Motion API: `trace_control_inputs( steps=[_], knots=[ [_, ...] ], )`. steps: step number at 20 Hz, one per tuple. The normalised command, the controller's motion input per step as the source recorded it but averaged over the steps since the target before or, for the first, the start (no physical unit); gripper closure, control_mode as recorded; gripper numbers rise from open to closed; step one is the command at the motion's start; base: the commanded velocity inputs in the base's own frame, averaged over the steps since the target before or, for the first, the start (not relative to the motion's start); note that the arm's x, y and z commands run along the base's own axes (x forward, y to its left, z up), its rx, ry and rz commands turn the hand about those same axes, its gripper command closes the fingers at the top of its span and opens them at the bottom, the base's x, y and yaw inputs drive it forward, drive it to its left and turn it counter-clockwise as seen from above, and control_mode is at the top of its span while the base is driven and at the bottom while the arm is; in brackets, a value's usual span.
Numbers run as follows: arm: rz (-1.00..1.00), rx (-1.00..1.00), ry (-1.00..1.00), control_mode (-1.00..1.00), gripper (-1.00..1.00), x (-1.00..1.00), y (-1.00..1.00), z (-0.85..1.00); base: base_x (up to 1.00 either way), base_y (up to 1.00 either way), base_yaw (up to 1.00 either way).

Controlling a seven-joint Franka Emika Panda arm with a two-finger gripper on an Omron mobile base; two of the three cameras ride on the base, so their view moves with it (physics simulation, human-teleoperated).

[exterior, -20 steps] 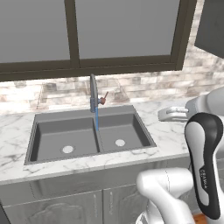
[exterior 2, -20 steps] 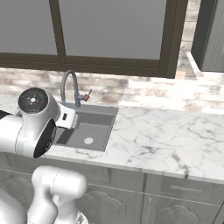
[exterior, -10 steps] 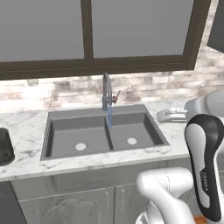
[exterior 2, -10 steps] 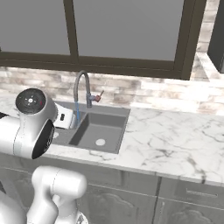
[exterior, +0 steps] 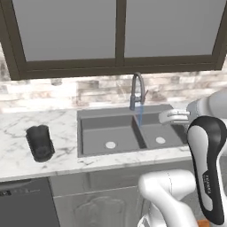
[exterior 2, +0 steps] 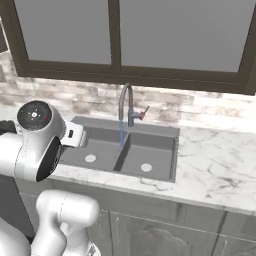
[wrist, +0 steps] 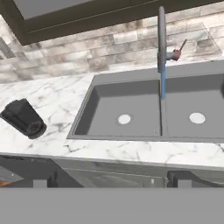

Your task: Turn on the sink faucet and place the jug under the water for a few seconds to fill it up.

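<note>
- The sink [exterior: 111, 133] is set into a white marbled worktop [exterior: 13, 133] under a dark-framed window [exterior: 117, 40]; it has two bowls, each with a round pale drain
- The faucet [exterior: 136, 91] stands upright at the back rim, over the divider between the bowls; its small side lever (reddish-brown at the tip) [wrist: 179, 49] is tilted up and away from the spout
- The water [wrist: 163, 85] falls as a thin, straight, light-blue stream from the spout and lands at the divider
- The jug [exterior: 40, 142] stands on the worktop to the left of the sink, well apart from the stream and clear of the sink rim; nothing touches it
- The gripper [wrist: 111, 179] sits in front of the worktop edge, facing the sink; its fingertips [wrist: 41, 180] stand spread wide with nothing between them
- A brick-patterned wall [exterior 2: 200, 105] runs behind the faucet
</note>
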Motion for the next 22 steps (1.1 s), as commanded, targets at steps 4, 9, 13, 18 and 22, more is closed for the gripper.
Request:
trace_control_inputs(
  steps=[4,9,13,18,22],
  knots=[
    [0.0,0.0,0.0,1.0,-1.0,0.0,0.0,0.0,-0.01,0.7,0.01],
    [0.0,0.0,0.0,1.0,-1.0,0.0,0.0,0.0,-0.12,0.84,0.0],
    [0.0,0.0,0.0,1.0,-1.0,0.0,0.0,0.0,-0.13,0.93,0.03],
    [0.0,0.0,0.0,1.0,-1.0,0.0,0.0,0.0,-0.01,0.99,0.0],
    [0.0,0.0,0.0,1.0,-1.0,0.0,0.0,0.0,0.0,0.79,0.0]
  ],
)
